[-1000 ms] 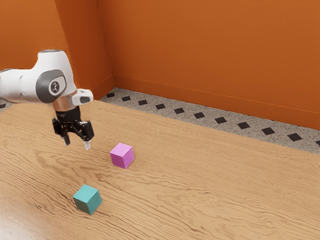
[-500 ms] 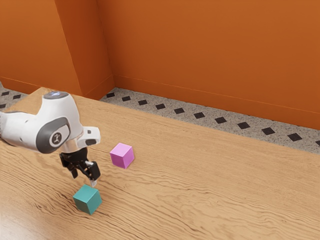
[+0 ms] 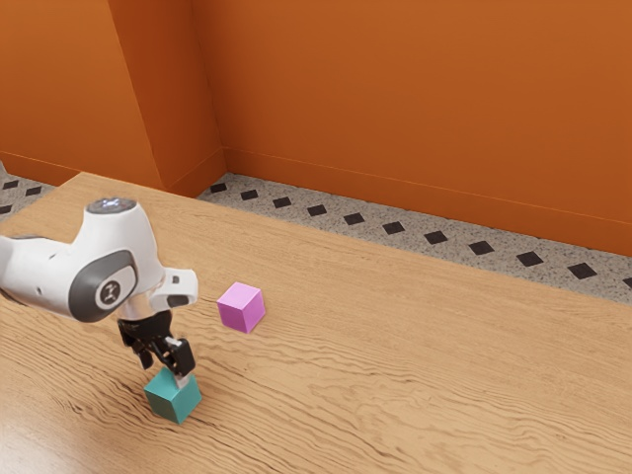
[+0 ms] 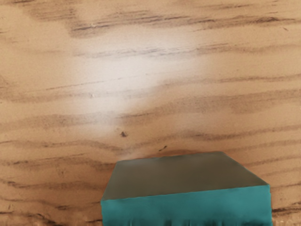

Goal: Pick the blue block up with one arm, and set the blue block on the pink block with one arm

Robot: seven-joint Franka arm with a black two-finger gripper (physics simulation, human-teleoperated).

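Start with the white arm (image 3: 74, 276) — bent low over the wooden bench (image 3: 415, 375). Find the jaws at its end, spread apart and holding nothing. Look right under the jaws for the blue block (image 3: 173, 395), more teal than blue, sitting flat on the bench. Tips just above its top or maybe touching it, hard to tell. Check the wrist view too: same block (image 4: 188, 188), close below the jaws.

Now for doing it well. Go straight down, slow, to get one finger on each side of the block. Line up with its flat sides, not its corners. Stop before hitting the bench. Squeeze only then, soft and even, to keep the block from twisting or popping out. Lift straight up.

Past the jaws, toward the exterior view's right, spot the pink block (image 3: 242, 306) — near, but not touching anything. Keep well clear of it on the way down.
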